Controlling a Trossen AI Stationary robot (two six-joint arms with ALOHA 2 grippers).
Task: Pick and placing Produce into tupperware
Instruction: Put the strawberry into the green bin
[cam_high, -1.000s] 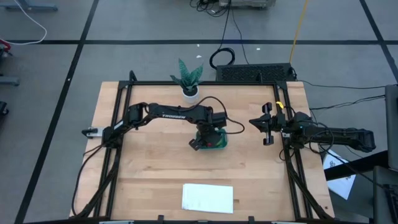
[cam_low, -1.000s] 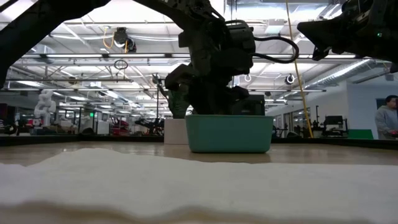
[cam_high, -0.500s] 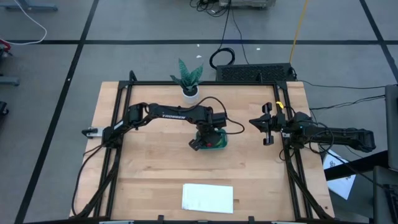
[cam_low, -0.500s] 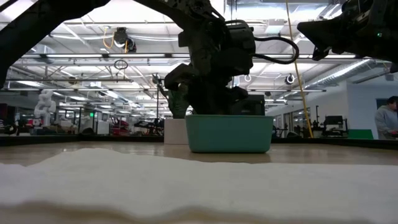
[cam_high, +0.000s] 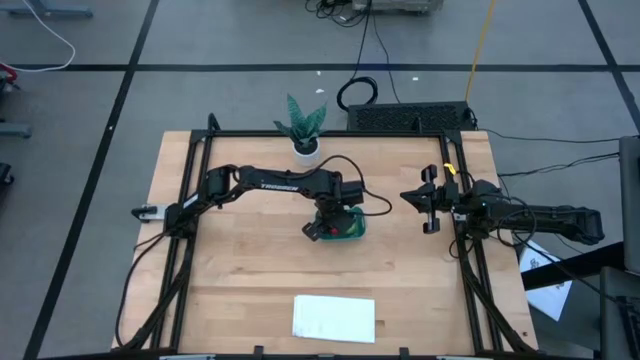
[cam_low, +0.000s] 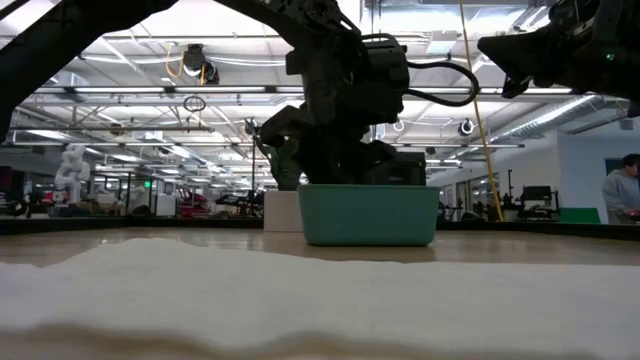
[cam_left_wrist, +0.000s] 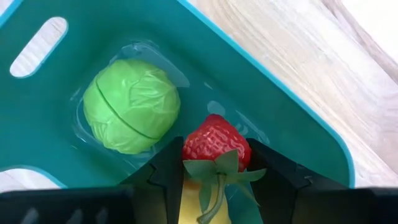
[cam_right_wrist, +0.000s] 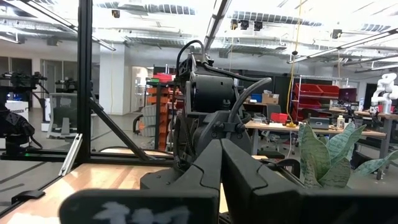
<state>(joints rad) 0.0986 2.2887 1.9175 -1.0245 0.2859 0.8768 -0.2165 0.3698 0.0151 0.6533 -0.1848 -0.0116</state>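
Observation:
The teal tupperware (cam_high: 354, 233) (cam_low: 368, 215) sits mid-table. My left gripper (cam_high: 335, 226) (cam_left_wrist: 216, 180) reaches down into it and is part open, with the red strawberry (cam_left_wrist: 215, 142) between its fingers. The lime-green ball (cam_left_wrist: 132, 106) rests on the tupperware's floor beside the strawberry. A bit of the yellow piece (cam_left_wrist: 188, 204) shows between my fingers, under the strawberry's green leaves. My right gripper (cam_high: 414, 198) (cam_right_wrist: 221, 152) hovers shut at the table's right side, touching nothing. My left gripper pinches the strawberry's leafy stem end (cam_left_wrist: 208, 163) between its two fingers, one finger (cam_left_wrist: 166, 177) on each side. The fingers come from above, pointing down into the tupperware. The red tip points away from the gripper, toward the tupperware's floor; whether it rests there I cannot tell.
A potted plant (cam_high: 303, 127) in a white pot stands at the table's far edge. A flat white sheet (cam_high: 334, 318) lies near the near edge and fills the low view's foreground (cam_low: 300, 300). A black frame (cam_high: 320, 134) runs around the tabletop. A person (cam_low: 622, 190) stands far off in the room.

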